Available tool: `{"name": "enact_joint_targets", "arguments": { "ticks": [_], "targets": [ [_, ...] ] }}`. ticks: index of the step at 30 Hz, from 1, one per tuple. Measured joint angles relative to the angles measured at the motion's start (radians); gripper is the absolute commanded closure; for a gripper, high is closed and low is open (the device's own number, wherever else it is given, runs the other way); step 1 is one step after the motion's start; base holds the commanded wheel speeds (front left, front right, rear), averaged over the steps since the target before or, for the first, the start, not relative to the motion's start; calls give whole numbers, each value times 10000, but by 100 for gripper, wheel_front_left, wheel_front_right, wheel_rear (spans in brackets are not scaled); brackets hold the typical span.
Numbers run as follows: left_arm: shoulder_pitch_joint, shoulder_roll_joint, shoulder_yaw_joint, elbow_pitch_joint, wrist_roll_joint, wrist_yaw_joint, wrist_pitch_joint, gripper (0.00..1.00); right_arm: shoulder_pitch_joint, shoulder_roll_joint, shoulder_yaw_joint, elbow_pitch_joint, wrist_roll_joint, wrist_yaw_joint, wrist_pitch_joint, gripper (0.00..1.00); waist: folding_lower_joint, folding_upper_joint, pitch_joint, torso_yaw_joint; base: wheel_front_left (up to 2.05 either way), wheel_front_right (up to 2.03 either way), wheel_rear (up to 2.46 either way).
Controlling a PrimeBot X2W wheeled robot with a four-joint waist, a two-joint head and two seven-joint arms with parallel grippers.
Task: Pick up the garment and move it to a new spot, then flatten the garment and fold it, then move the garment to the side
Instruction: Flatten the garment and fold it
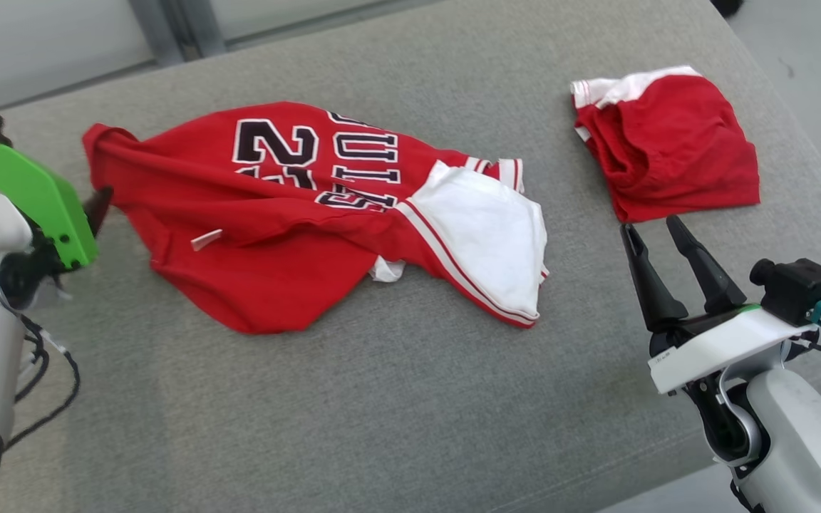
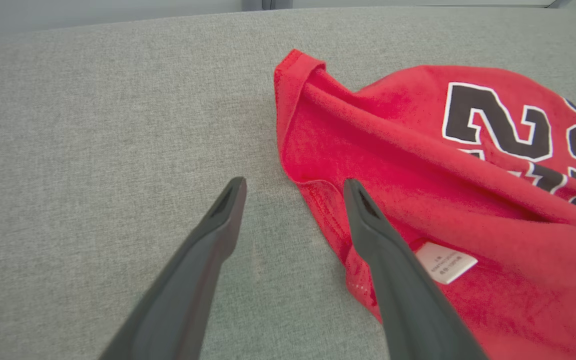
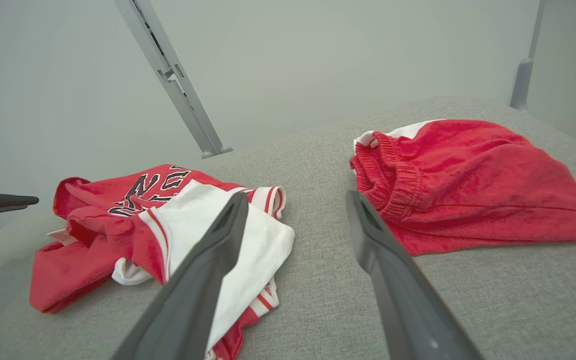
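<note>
The garment, a red jersey with dark white-edged numbers and a white striped panel, lies crumpled in the middle of the grey cushioned surface. My left gripper hovers at its left edge. In the left wrist view the left gripper stands open, one finger over the garment hem near a white tag, the other over bare fabric, holding nothing. My right gripper is open at the lower right, between the jersey's white panel and a second red piece. From the right wrist the right gripper is empty, the garment to its left.
Red shorts with a white band lie bunched at the far right, also seen as the shorts in the right wrist view. The cushion's front edge runs near my right arm. A grey metal post stands behind the surface.
</note>
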Motion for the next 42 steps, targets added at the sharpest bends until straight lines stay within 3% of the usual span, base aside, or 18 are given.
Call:
{"name": "enact_joint_targets", "arguments": {
  "ticks": [8,15,28,30,31,37,42],
  "targets": [
    [1055,81,-447,-1221,-1839,-10,2265,0,128,4,81,-2,50,2,0,0,-1,0,-544,701,0,0,0],
    [1140,113,-384,-1465,-2094,-8,2458,0,12,140,159,-90,130,0,0,0,0,0,-309,688,0,0,0],
    [895,33,-487,-1139,-2255,35,2740,0,-200,454,73,-115,115,0,0,0,-1,0,508,-165,0,0,0],
    [854,48,-485,-1064,-2255,35,2654,58,-234,481,71,-102,109,0,0,0,0,0,575,-217,0,0,0],
    [822,40,-487,-1035,-2253,35,2554,100,-249,493,54,-90,84,2,0,0,0,0,594,-220,0,0,0],
    [776,-100,-537,-1193,-2535,6,2554,100,-208,477,-159,115,27,0,0,0,0,0,419,-48,0,0,0],
    [928,12,-589,-2393,-3256,-4,2819,100,81,391,-330,194,19,0,0,0,-1,0,-31,296,0,0,0]
  ]
}}
